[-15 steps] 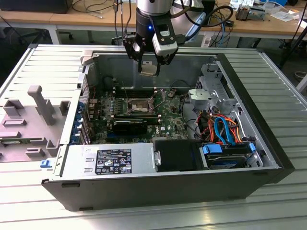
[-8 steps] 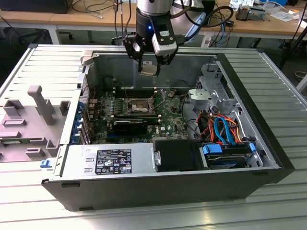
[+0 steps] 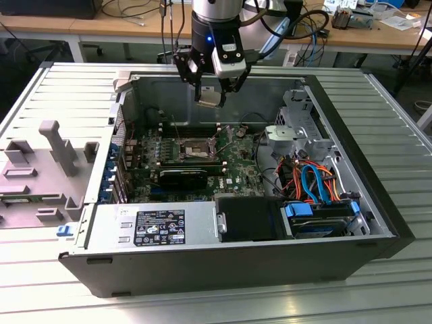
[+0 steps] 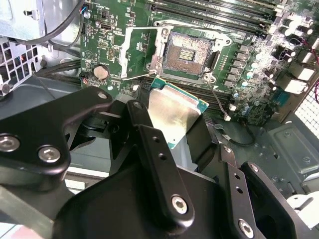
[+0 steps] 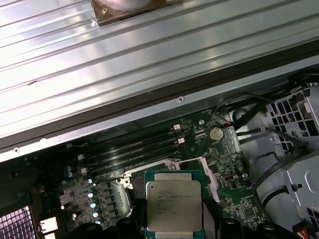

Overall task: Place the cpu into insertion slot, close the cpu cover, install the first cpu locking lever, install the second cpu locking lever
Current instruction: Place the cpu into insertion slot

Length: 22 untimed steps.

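While the fingers (image 4: pixel 199 135) clamp the cpu (image 3: pixel 210 98) by its edges, it hangs above the open case (image 3: pixel 202 270). Down on the board, the slot (image 3: pixel 196 150) sits bare, with the cover (image 4: pixel 142 28) swung open beside it.

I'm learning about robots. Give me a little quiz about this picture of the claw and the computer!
1. True or false: the cpu is already sitting in the insertion slot.
2. What is the claw holding? A) a blue cable B) the cpu C) a screwdriver
3. Fill in the missing word: the cpu cover is ___ (open or closed).

Key:
1. False. The cpu is up in the air above the board and the slot is bare.
2. B
3. open
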Tool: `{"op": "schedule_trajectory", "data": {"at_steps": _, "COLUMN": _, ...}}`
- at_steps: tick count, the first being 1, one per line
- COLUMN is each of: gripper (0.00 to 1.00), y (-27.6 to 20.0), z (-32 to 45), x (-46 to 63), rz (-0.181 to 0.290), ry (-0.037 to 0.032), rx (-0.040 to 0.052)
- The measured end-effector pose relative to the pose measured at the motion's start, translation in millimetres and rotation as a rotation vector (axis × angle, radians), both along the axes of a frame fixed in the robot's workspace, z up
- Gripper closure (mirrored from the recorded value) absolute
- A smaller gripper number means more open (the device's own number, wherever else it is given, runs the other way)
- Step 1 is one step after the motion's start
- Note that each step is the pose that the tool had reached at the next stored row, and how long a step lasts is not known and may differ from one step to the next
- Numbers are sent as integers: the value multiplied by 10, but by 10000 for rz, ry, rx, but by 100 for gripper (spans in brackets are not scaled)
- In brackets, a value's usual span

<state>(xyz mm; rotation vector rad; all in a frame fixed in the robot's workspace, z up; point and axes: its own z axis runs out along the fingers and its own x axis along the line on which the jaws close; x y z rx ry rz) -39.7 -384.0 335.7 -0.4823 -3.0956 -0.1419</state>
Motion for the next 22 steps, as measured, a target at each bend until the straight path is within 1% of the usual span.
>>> {"op": "schedule_trajectory", "data": {"at_steps": 22, "gripper": 46, "y": 0, "z": -2, "x": 0, "rz": -769, "ry": 0, "rx": 0}}
